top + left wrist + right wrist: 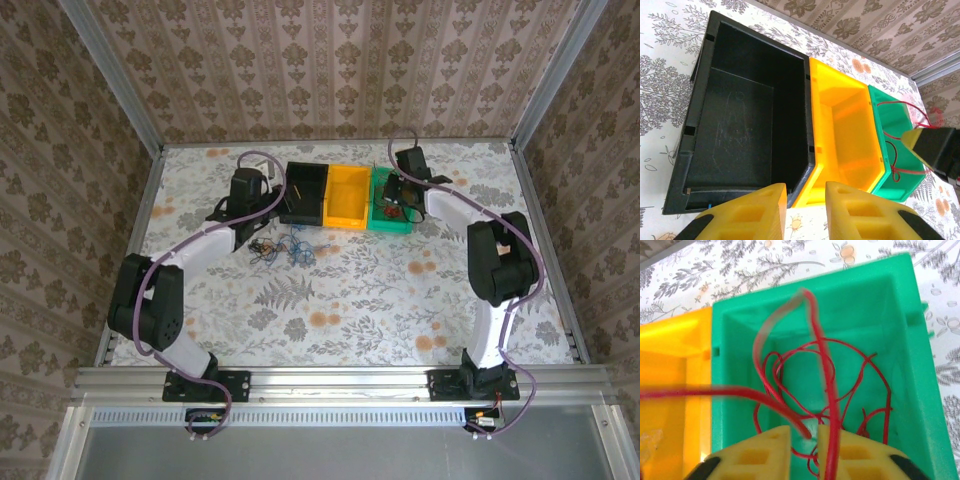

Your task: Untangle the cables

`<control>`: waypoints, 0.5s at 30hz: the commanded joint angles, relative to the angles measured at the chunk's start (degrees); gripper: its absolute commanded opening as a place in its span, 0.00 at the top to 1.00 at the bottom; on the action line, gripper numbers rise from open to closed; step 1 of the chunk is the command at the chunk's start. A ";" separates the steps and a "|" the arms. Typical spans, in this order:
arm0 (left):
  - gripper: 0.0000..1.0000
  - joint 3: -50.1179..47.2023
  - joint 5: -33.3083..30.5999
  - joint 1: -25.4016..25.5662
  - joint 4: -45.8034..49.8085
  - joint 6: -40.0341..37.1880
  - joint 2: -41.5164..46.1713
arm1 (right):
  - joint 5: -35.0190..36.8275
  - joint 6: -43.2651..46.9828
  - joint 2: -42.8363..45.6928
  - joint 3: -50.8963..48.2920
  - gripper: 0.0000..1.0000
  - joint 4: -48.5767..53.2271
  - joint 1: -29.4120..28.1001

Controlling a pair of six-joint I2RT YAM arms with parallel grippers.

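A small tangle of thin blue and dark cables (290, 250) lies on the flowered table in front of the black bin (305, 192). Several red cables (840, 390) are coiled inside the green bin (910, 340). My right gripper (804, 435) hangs over that bin, open by a narrow gap. One blurred red cable ends in this gap and another crosses the right finger (860, 455); neither is pinched. My left gripper (806, 200) is open with nothing between its fingers, well above the table at the near corner where the black bin (740, 125) meets the yellow bin (845, 130).
Three bins stand side by side at the back: black, yellow (347, 195) and green (390, 210). The black and yellow bins look bare inside in the left wrist view. Patterned walls close off the table's far and side edges.
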State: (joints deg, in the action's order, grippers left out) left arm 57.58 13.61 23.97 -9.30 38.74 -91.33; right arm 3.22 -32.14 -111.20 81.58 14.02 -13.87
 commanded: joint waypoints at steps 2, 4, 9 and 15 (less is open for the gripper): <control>0.74 0.85 -0.46 0.94 0.55 -1.83 -0.33 | 2.84 1.86 1.72 1.04 0.58 0.44 0.24; 0.74 1.19 -0.60 1.12 0.60 -1.83 -0.69 | 3.47 2.94 3.46 0.26 0.53 0.11 0.22; 0.74 2.37 -0.33 1.68 0.71 -1.76 -1.92 | 6.90 5.19 7.76 -2.10 0.51 0.44 0.21; 0.73 2.88 -0.60 1.86 0.81 -1.74 -2.41 | 5.80 5.67 13.87 -7.81 0.51 -2.56 -0.23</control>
State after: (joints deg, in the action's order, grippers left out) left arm 58.48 13.61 25.47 -8.84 38.72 -93.10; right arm 8.27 -28.01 -100.40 76.23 12.93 -13.87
